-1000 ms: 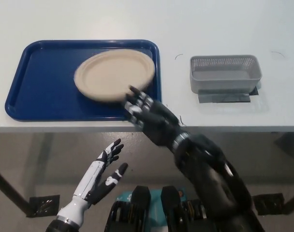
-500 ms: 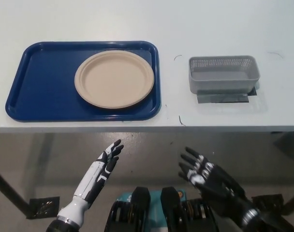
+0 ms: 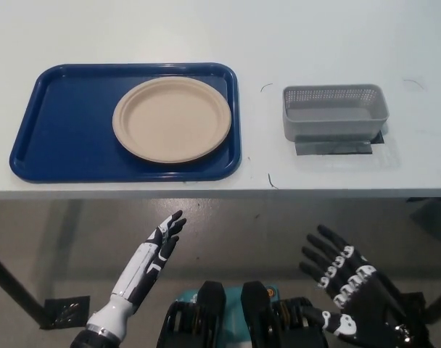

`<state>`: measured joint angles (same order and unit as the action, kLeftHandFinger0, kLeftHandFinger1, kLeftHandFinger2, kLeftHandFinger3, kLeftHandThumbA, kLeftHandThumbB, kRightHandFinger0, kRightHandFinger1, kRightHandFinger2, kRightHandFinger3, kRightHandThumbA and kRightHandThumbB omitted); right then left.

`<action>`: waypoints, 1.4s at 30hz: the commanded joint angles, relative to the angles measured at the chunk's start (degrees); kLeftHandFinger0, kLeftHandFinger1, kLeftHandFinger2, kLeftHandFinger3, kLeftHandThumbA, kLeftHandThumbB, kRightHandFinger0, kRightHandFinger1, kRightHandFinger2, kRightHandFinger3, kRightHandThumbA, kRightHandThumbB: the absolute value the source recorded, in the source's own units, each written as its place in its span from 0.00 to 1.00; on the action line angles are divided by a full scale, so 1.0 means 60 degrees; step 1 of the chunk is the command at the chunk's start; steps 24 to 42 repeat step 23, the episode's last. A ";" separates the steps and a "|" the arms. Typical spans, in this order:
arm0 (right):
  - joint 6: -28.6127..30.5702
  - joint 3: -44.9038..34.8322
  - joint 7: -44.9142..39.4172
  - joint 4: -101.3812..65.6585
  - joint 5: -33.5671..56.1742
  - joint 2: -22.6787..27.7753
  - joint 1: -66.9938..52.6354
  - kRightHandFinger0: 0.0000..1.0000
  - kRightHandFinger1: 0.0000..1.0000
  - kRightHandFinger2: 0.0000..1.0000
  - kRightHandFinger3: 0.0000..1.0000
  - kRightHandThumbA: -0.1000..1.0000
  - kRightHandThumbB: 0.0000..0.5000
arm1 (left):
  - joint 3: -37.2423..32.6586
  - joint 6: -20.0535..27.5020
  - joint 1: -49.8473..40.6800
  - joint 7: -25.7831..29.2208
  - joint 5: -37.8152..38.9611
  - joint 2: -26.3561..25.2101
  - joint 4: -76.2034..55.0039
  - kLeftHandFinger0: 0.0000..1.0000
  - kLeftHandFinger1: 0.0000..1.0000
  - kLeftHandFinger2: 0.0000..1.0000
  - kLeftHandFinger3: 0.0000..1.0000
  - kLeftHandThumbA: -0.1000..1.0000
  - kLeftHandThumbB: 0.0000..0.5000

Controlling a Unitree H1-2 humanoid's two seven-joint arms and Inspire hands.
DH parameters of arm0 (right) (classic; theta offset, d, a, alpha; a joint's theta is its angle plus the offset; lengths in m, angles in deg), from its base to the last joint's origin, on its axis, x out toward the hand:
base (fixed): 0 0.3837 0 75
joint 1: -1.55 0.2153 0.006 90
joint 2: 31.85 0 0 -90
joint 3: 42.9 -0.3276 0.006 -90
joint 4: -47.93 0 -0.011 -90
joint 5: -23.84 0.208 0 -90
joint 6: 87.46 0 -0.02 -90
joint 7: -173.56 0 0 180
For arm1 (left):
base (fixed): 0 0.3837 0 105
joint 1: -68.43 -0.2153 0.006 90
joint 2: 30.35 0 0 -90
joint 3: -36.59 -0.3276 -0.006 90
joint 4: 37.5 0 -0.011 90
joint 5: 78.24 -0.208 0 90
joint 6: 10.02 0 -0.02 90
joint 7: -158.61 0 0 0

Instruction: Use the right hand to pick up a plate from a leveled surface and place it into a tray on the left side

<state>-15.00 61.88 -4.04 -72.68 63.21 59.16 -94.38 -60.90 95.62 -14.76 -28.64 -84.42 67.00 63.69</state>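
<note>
Below the desk (image 3: 206, 29) edge, the right robot hand (image 3: 347, 283) has withdrawn, open and empty, leaving the paper plate (image 3: 171, 119) resting in the blue tray (image 3: 61, 145): placement looks finished.

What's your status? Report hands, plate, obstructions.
Left hand open, idle below table edge. Right hand open, empty, low right. Plate flat inside blue tray, right half. Grey basket sits apart; nothing in the way.

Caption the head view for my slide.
Beige plate lies flat in blue tray; both hands open below the table edge.
</note>
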 commanded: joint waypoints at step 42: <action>0.5793 -0.0743 -0.0236 0.5756 -0.5107 -0.0117 0.0940 1.00 1.00 1.00 1.00 1.00 0.64 | -0.0151 0.0814 -0.0585 -0.0030 0.0105 0.0121 -0.0319 1.00 1.00 1.00 1.00 1.00 0.43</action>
